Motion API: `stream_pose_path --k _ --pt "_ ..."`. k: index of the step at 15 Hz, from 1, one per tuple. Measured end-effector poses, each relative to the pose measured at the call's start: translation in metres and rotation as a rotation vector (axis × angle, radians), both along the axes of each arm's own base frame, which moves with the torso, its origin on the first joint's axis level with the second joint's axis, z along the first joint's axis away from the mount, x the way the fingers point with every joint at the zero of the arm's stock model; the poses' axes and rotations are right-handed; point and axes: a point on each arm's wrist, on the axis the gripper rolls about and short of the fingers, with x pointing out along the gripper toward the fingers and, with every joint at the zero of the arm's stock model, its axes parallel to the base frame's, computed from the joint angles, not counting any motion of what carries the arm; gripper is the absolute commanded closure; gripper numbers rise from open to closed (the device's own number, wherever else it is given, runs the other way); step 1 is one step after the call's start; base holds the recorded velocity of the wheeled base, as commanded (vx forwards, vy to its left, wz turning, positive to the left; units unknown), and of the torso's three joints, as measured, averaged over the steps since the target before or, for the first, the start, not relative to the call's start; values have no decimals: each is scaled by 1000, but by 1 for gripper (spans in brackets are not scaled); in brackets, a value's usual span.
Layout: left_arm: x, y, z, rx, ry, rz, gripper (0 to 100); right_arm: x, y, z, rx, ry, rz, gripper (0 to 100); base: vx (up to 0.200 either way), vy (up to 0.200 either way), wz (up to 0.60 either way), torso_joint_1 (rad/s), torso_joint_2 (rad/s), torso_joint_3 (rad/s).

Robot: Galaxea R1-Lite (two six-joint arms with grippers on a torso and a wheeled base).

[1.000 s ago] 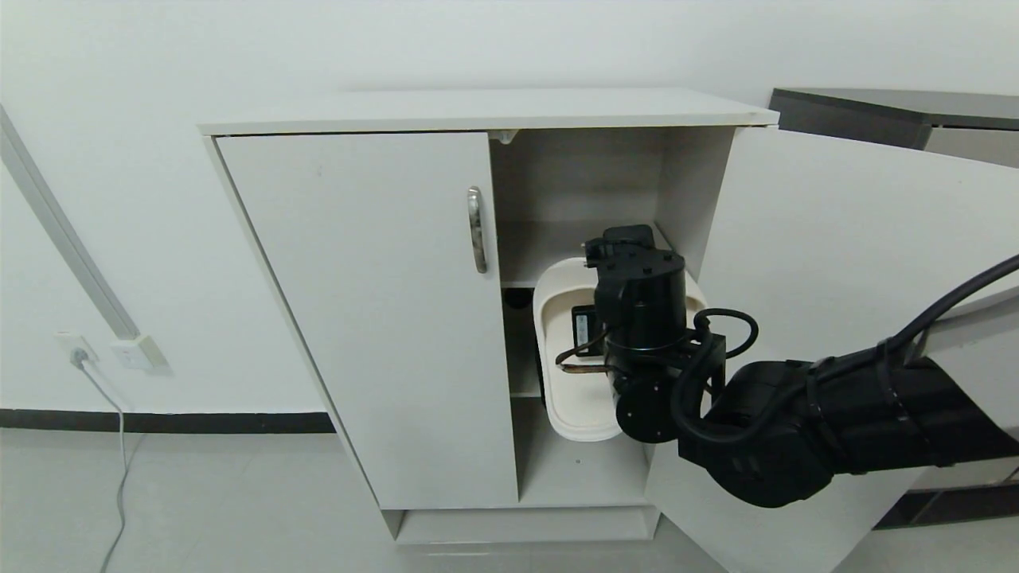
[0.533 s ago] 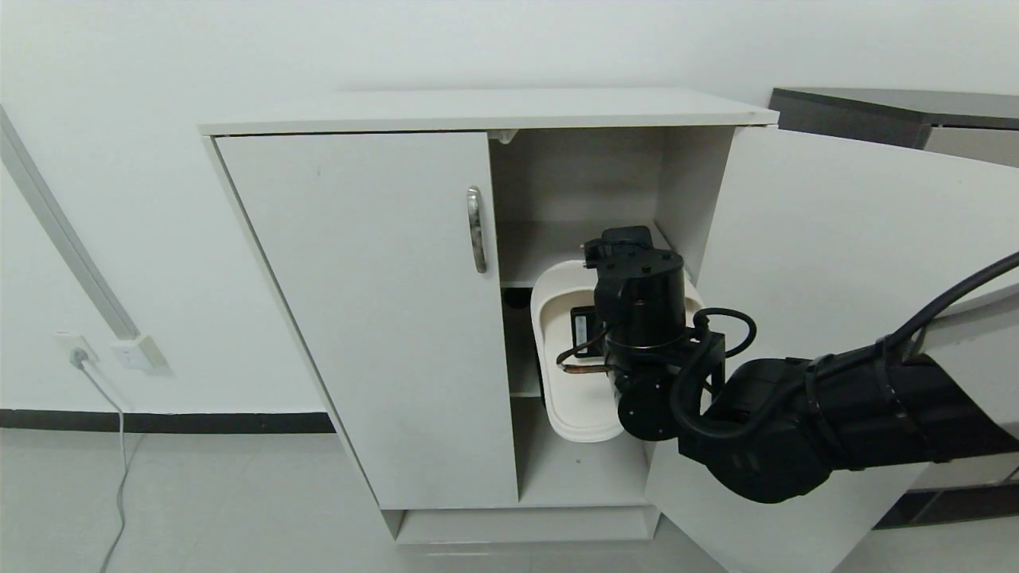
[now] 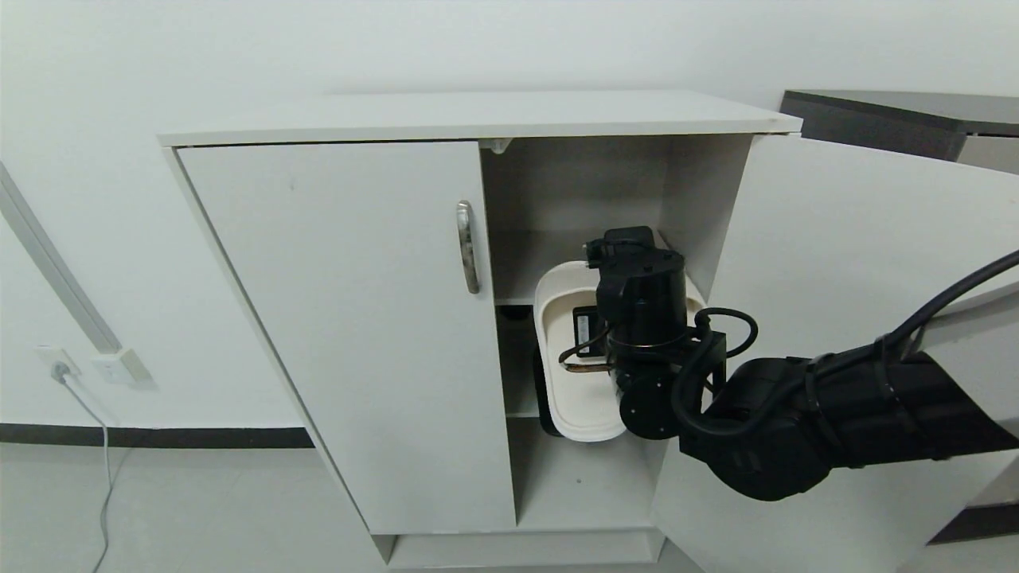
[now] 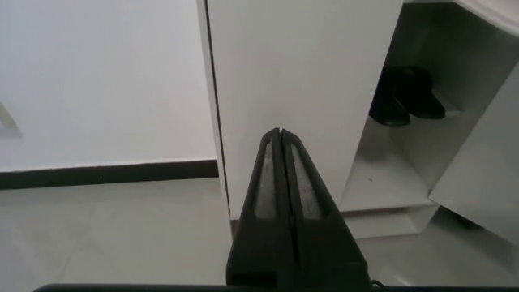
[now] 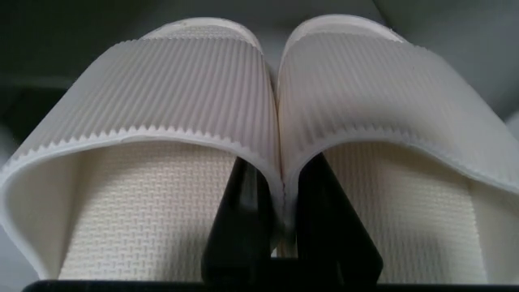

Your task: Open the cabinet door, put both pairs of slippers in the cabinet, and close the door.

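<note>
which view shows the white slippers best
Right wrist view: both white slippers sit side by side, ribbed straps clear, the right claw pinching their inner edges. Head view shows one upright at the cabinet opening, half behind the arm. Left wrist view faces the closed door instead.

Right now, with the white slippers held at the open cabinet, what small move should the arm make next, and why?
Probably ease the right pincer a little deeper into the cabinet. It is shut on the white slippers, whose near ends seem to hang in front of the shelf edges, so letting go here might drop them. The right door stands open, leaving room to go in.
</note>
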Motion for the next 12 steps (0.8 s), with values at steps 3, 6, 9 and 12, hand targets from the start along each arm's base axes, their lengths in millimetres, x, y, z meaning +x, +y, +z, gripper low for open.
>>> stream_pose_path --k 3,6,9,12 --pt "0 0 0 0 1 1 100 -1 1 0 0 0 4 100 200 0 0 1 1 4" --pt "0 0 0 0 -1 0 100 0 1 1 2 -1 3 100 200 0 0 -1 2 2" --pt "0 0 0 -1 0 1 100 0 2 1 -8 9 12 100 67 0 0 -1 1 2" --pt "0 0 0 -1 0 1 100 4 4 8 -19 28 16 100 0 0 0 0 0 0"
